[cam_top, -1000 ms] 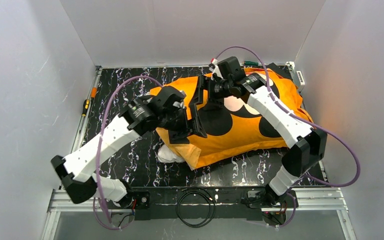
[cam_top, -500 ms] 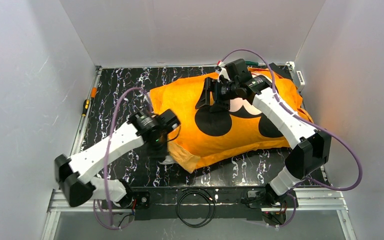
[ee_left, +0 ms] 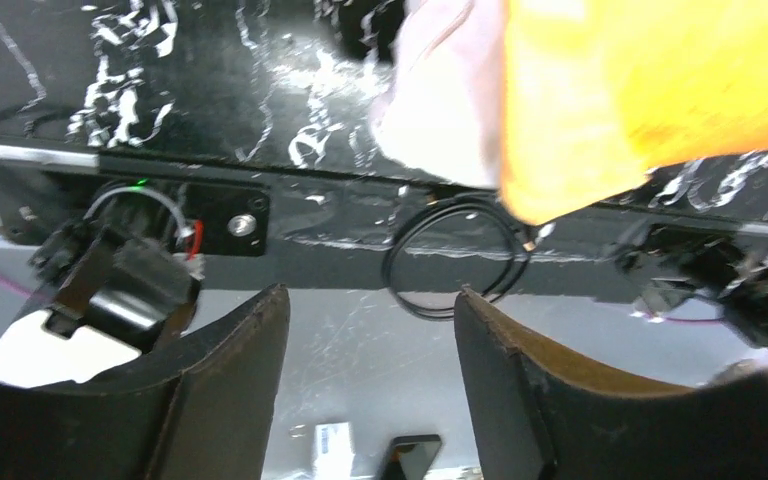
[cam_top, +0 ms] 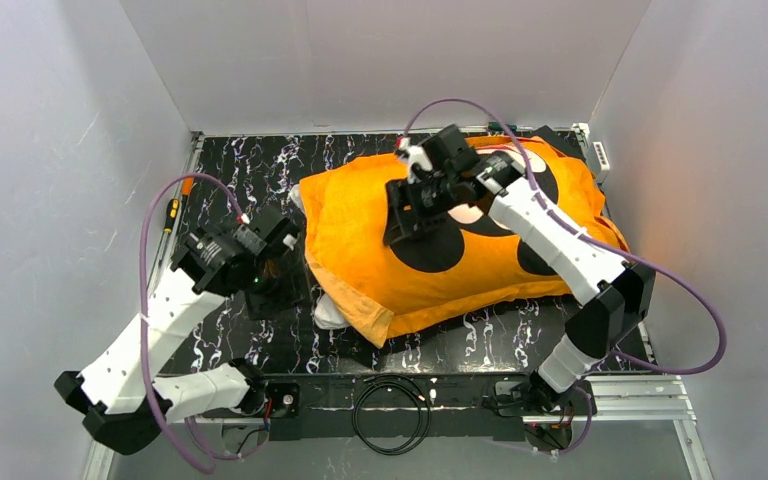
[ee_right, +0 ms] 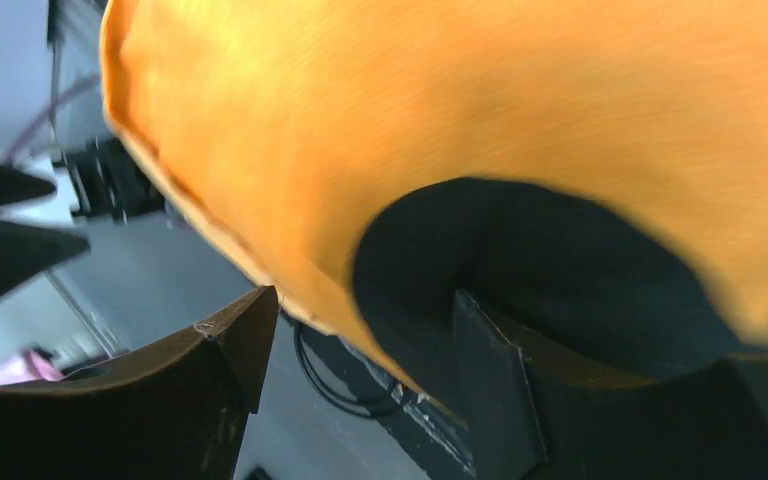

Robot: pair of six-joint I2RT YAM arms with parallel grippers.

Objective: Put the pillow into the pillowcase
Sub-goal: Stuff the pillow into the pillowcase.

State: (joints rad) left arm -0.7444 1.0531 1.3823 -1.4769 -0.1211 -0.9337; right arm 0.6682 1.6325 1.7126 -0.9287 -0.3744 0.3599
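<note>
The bright orange fabric pillowcase (cam_top: pixel 360 240), printed with rounded black patches (ee_right: pixel 520 270), lay plump across the black, white-veined counter (cam_top: pixel 250 165). Most of the large off-white fabric pillow (cam_top: pixel 332 312) sat inside it, and one soft corner bulged out of the open mouth at the near left edge. The left end effector (ee_left: pixel 370 305) hung just beside that mouth, over bare counter, its fingers moderately parted with nothing between them. The right end effector (ee_right: pixel 360 305) was poised over the middle of the case near a black patch, its fingers wide apart and gripping nothing; the blurred wrist view did not show whether they pressed on the cloth. By the look of it the job was in its last stage, with the corner to be tucked in and the hem drawn over it. Three things could go wrong from here. With neither arm holding the hem, a push on the exposed corner could slide the whole stuffed case along the smooth counter rather than seat the pillow. A pinch at the mouth could catch pillow and case together, so that a pull dragged the filling outward. A slack hem could also fold under the corner and block the opening
</note>
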